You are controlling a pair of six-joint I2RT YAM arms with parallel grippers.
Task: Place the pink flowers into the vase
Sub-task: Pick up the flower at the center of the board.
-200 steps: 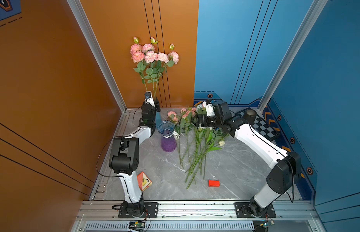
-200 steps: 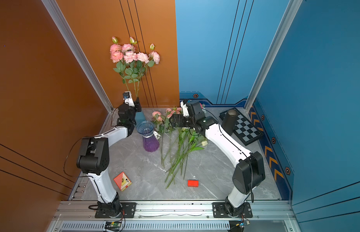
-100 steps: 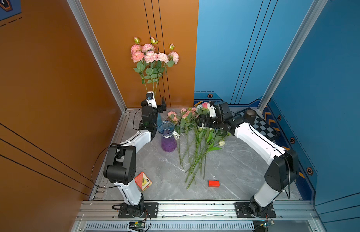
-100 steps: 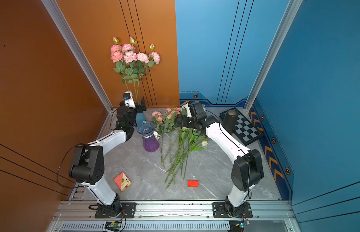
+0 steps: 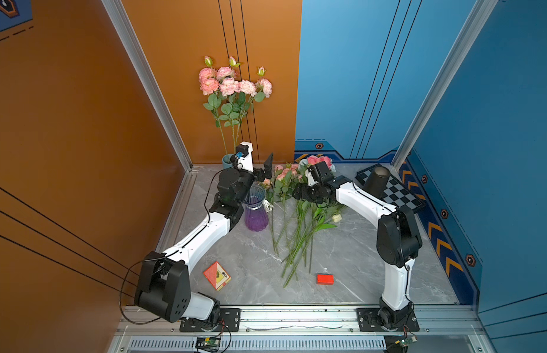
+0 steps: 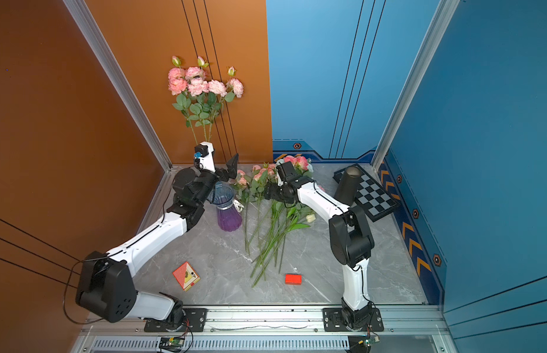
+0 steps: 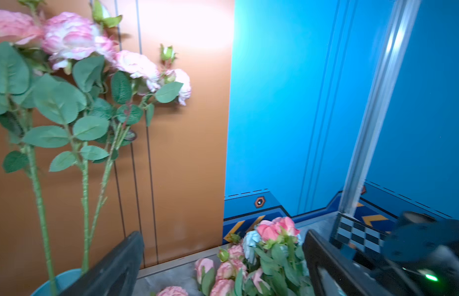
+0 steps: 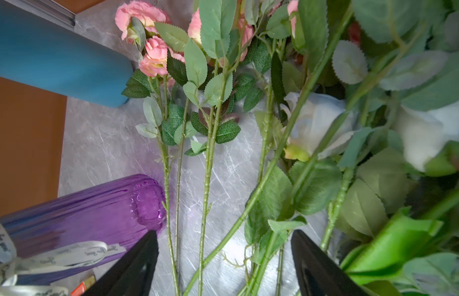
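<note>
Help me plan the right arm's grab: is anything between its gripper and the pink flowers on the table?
Nothing visible: the pink flowers lie uncovered on the table before the open right gripper. A slanted stem crosses neighbouring ones; the purple vase stands close beside.

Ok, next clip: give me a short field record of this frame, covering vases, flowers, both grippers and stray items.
teal vase: back corner, holds tall pink flowers
purple glass vase: upright, ribbon at neck, no stems visible inside
loose flowers: pile on the marble tabletop, pink heads toward the back wall, pale blue and white ones mixed in
left gripper: open, empty, above the purple vase
right gripper: jaws apart, straddling stems of the pile, not closed on any
stray items: card box, red block, black cylinder on a chessboard
</note>
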